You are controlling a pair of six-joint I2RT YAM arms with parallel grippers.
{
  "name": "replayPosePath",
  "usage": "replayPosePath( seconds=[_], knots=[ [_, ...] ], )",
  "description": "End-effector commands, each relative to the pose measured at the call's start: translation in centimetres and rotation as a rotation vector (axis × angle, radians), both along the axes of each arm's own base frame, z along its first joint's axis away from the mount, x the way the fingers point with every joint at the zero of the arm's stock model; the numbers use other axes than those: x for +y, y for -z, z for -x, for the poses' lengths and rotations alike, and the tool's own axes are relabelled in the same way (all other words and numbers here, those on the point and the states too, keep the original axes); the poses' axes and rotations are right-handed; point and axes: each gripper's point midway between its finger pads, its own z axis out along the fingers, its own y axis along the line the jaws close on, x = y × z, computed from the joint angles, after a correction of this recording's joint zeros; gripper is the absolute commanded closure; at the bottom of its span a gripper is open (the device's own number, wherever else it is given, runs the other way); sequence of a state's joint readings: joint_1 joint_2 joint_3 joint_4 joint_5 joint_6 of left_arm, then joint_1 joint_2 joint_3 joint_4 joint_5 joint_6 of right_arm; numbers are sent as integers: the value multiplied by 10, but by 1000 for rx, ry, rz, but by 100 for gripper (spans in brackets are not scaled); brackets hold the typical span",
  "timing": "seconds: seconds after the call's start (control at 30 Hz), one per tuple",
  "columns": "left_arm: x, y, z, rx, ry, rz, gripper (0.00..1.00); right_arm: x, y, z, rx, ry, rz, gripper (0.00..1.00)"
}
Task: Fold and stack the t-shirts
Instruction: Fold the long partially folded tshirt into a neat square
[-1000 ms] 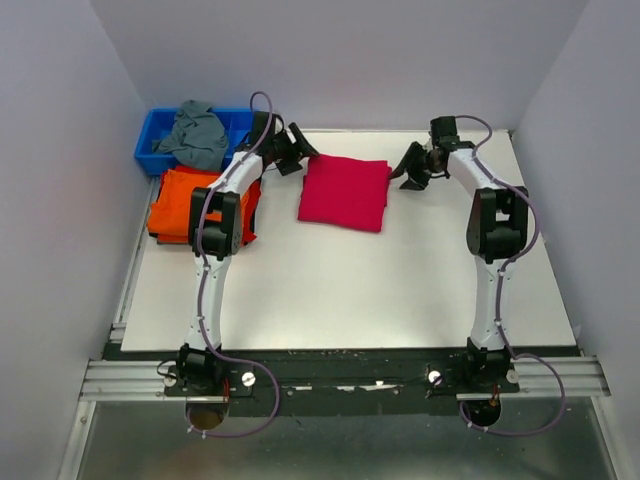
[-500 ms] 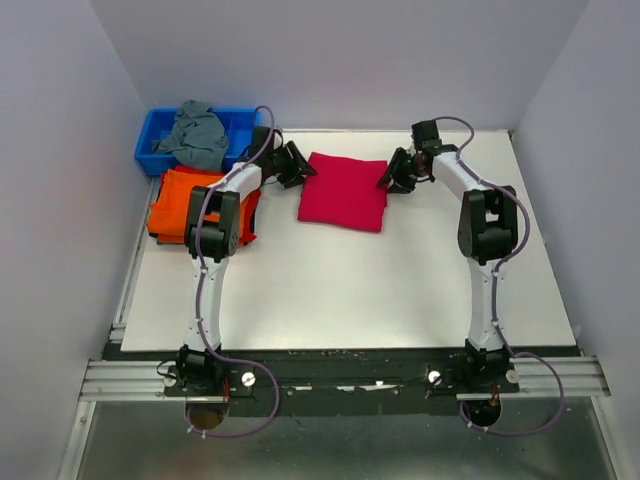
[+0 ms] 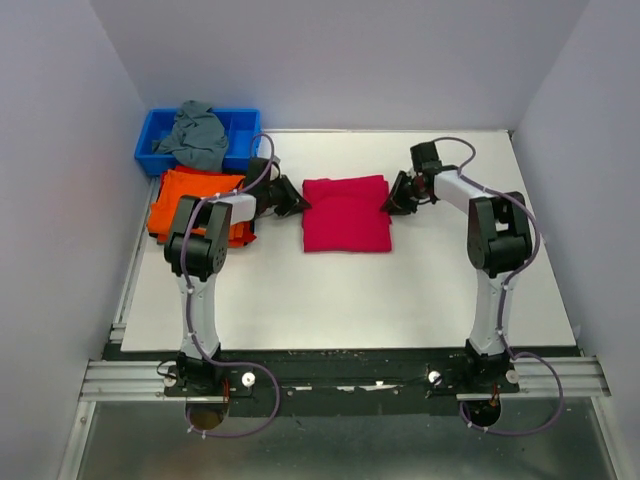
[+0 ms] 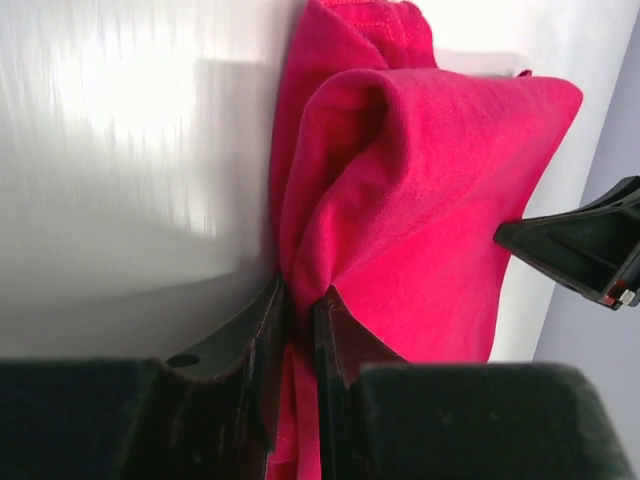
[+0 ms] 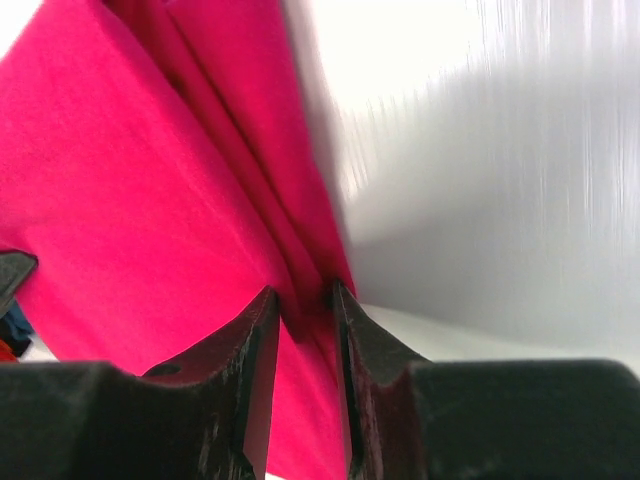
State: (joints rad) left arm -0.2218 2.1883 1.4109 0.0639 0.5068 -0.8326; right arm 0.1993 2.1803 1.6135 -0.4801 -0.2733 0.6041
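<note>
A crimson-pink t-shirt [image 3: 346, 215], folded into a flat rectangle, lies at the middle of the white table. My left gripper [image 3: 298, 203] is low at its left edge. In the left wrist view the left gripper [image 4: 300, 298] is shut on a bunched fold of the shirt [image 4: 420, 200]. My right gripper [image 3: 390, 200] is at the shirt's right edge. In the right wrist view the right gripper [image 5: 305, 300] clamps the layered edge of the shirt [image 5: 150, 180]. Folded bright orange t-shirts [image 3: 185, 200] are stacked at the left, beside the left arm.
A blue bin [image 3: 148, 150] holding a crumpled grey cloth [image 3: 198, 135] stands at the back left, just behind the orange stack. The table [image 3: 350, 290] is walled in by pale panels at the left, back and right.
Both grippers came down onto the crimson-pink shirt's left and right edges and closed on them. The shirt has shifted slightly toward the near side and lies squarer.
</note>
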Motion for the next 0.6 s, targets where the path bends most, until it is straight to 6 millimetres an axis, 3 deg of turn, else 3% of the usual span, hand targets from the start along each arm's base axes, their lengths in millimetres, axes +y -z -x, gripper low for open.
replayPosePath(
  seconds=[0.0, 0.1, 0.2, 0.3, 0.37, 0.47, 0.57],
  knots=[
    [6, -8, 48, -43, -38, -30, 75, -6, 11, 55, 31, -33, 57, 65],
    [12, -4, 89, -27, -46, -53, 75, -4, 25, 109, 80, -53, 46, 65],
    [11, -11, 136, -32, -35, -38, 74, -5, 18, 146, 57, -69, 50, 65],
    [22, -12, 165, -32, -47, -112, 63, -11, 11, 175, 33, -87, 45, 61],
    [25, -21, 174, -49, -38, -114, 52, -14, 4, 185, 12, -103, 42, 57],
    [31, -35, 174, -74, -23, -169, 47, -18, -7, 194, -28, -123, 45, 53],
    [36, -54, 165, -122, -32, -202, 41, -25, -17, 191, -61, -118, 89, 48]
  ],
)
